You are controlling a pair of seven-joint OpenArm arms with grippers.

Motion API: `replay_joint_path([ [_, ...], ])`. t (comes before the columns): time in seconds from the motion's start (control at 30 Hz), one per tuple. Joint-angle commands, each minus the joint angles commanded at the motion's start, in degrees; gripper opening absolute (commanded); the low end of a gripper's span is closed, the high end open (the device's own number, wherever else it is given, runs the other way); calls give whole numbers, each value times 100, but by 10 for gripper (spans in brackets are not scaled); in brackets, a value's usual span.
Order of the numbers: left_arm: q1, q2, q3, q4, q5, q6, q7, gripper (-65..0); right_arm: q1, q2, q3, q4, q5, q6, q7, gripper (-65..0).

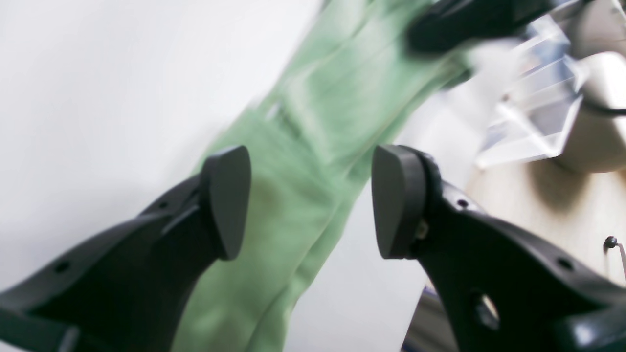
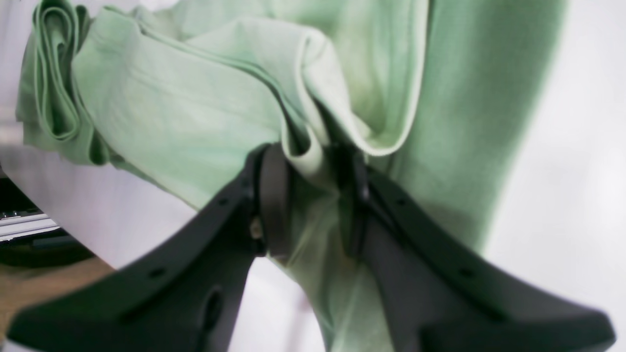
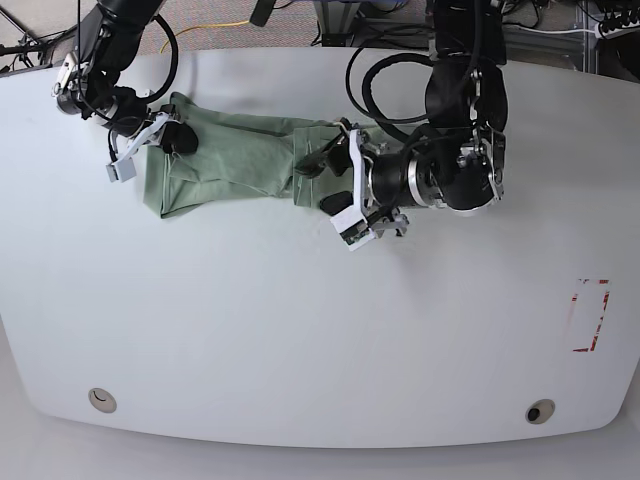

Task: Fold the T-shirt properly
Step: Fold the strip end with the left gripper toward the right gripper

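The T-shirt [image 3: 235, 165] lay on the far half of the white worktop [image 3: 300, 330], left of centre, bunched into a long band running left to right. Its left end was wider, with a folded lower corner, and the band narrowed in its middle and widened again toward the right.

The right hand [image 3: 172, 137] sat at the far left end of the band, touching the cloth. In the right wrist view, this hand [image 2: 313, 195] was closed on a rolled fold of the green fabric, with both fingers [image 2: 274, 200] pressing the hem between them. More of the shirt [image 2: 195, 98] was heaped beyond the fingertips in soft layers, and one stack of folded edges showed at the upper left.

The left hand [image 3: 332, 170] was over the right part of the band, with cloth reaching further right behind it. In the left wrist view, it [image 1: 310, 200] stood open, with the two dark pads [image 1: 230, 195] well apart and nothing clamped between them. The green cloth [image 1: 313, 146] ran through the gap as a blurred strip, stretching away toward the upper part of the frame. Whether the pads touched the fabric could not be told.

Near the right edge of the worktop lay a small red outlined mark [image 3: 590, 315], well apart from the shirt and both hands.
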Motion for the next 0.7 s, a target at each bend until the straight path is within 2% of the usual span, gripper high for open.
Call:
replay_joint_path([
  [0.13, -70, -70, -721, -18, 554, 0, 0, -283, 0, 9, 26, 246, 0, 0, -18, -491],
  [0.23, 44, -299, -791, -9, 976, 0, 0, -287, -9, 9, 44, 730, 9, 0, -97, -485],
  [0.3, 105, -466, -809, -9, 1143, 0, 0, -318, -9, 0, 53, 976, 9, 0, -229, -484],
  [0.37, 237, -633, -782, -9, 1275, 0, 0, -381, 62, -18, 53, 1266, 9, 0, -387, -466],
  [0.5, 440, -870, -782, -9, 1371, 0, -101, -479, 167, -26, 70, 1635, 79, 0, -624, -292],
  [0.57, 615, -1020, -782, -18, 1380, 0, -277, -525, 149, -26, 229, 1688, 448, 0, -668, -166],
  [0.63, 695, -1090, -782, -88, 1380, 0, -338, -547, 158, -18, 440, 1662, 747, 0, -721, -87],
  [0.67, 738, -1125, -791, -176, 1380, 0, -400, -564, 176, -18, 642, 1521, 949, 0, -782, -22],
  [0.7, 738, -1160, -791, -246, 1380, 0, -444, -571, 202, -9, 774, 1371, 1064, 0, -800, 0],
])
